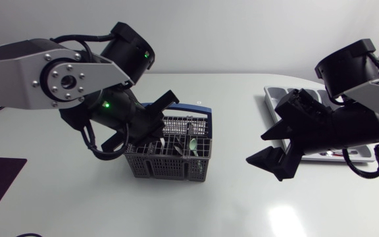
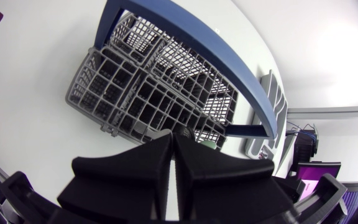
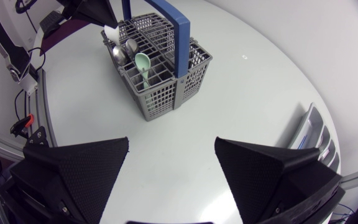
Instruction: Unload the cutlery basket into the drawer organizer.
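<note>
**Status: Left Hand Closed at Basket, Right Hand Open**

The cutlery basket (image 1: 176, 161), grey with a blue handle, stands mid-counter (image 1: 229, 210). The left hand (image 2: 173, 163) is over its left side, fingers closed with a white piece of cutlery at their tips. The right hand (image 3: 172, 149) is wide open and empty, right of the basket. The drawer organizer (image 1: 276, 94) lies far right.

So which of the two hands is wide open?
The right hand: its fingers stand far apart. The left hand, at the cutlery basket, has its fingers closed.
</note>
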### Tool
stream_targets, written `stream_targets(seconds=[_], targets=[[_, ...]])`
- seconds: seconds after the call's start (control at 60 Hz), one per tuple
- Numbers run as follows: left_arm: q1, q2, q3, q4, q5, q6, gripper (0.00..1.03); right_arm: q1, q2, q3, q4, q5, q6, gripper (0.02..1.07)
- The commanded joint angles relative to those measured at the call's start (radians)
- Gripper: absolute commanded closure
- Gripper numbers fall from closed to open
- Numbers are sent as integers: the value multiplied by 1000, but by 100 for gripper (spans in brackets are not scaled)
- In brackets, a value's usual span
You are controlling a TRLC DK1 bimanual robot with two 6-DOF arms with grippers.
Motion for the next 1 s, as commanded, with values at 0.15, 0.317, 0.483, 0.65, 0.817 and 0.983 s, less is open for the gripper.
stream_targets(seconds=[0.15,0.317,0.483,0.65,0.817,0.983], targets=[[14,-67,-25,6,27,-32,99,18,-9,-24,16,12,30,7],[15,-90,-27,6,33,-37,99,25,-9,-24,16,17,33,7],[12,-137,-30,6,39,-43,99,28,-12,-24,17,18,32,7],[11,-177,-24,2,43,-46,99,41,-21,-30,29,18,32,7],[3,-211,-14,-14,43,-47,99,55,-24,-35,45,21,32,7],[-9,-243,-10,-25,43,-54,99,80,-41,-41,62,21,30,7]])
